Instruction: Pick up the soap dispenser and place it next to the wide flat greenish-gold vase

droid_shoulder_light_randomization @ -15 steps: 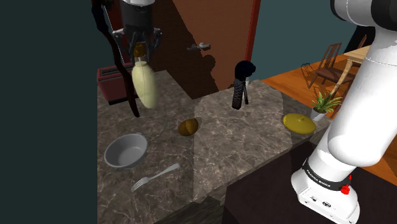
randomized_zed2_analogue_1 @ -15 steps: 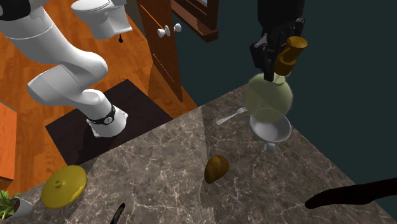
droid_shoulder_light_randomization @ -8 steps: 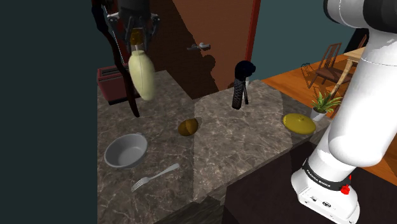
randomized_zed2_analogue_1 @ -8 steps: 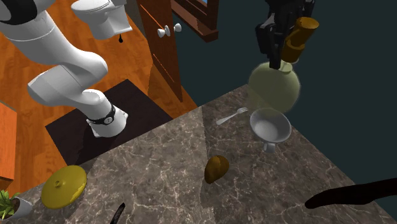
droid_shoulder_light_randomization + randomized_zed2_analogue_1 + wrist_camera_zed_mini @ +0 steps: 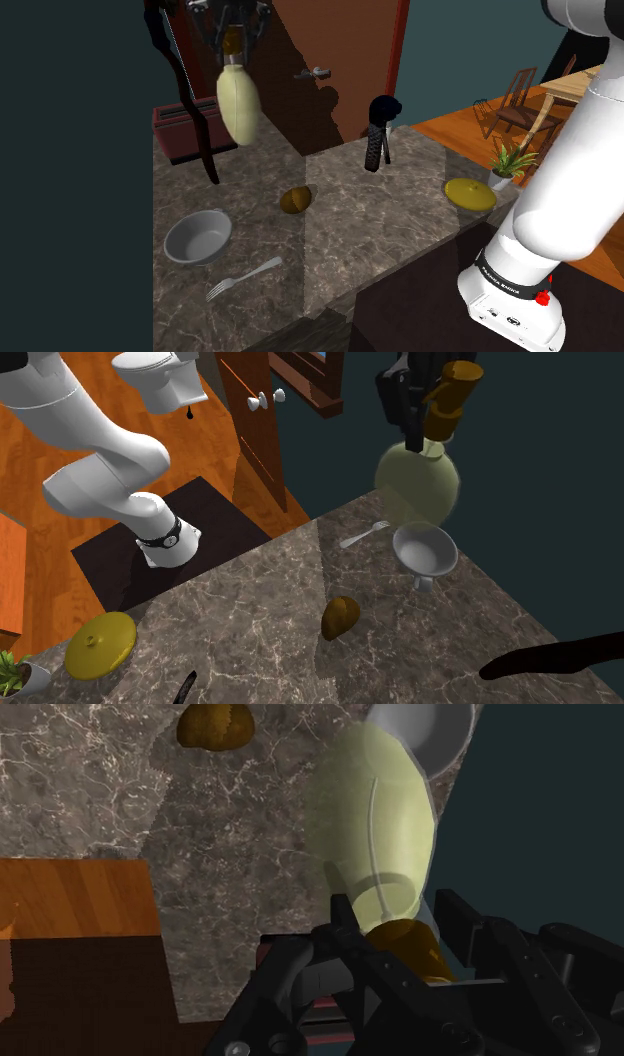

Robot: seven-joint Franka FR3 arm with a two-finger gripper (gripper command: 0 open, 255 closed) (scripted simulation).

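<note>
**Dispenser aloft, far from the vase**

The jaws are clenched on the brown pump top of the dispenser (image 5: 238, 100). It hangs at the upper left of the shoulder view, high over the far end of the tabletop (image 5: 380, 235), with its pale body tilted. In the second exterior view it hangs at the upper right, above the bowl (image 5: 425, 550) and fork (image 5: 362, 536). The vase (image 5: 470, 193) lies well apart at the shoulder view's right, near the tabletop's edge and just beside a plant (image 5: 510, 160).

The hold looks like the weak point. Only the narrow top is pinched and the bulky body hangs below, so a quick sweep could make it swing or slip. The way across passes a brown lump (image 5: 296, 199) and a tall black thing (image 5: 378, 135), and a low carry could clip either. Room by the vase is scant, so a careless descent could nudge it or overshoot the edge. A tilted base could also tip on release.
</note>
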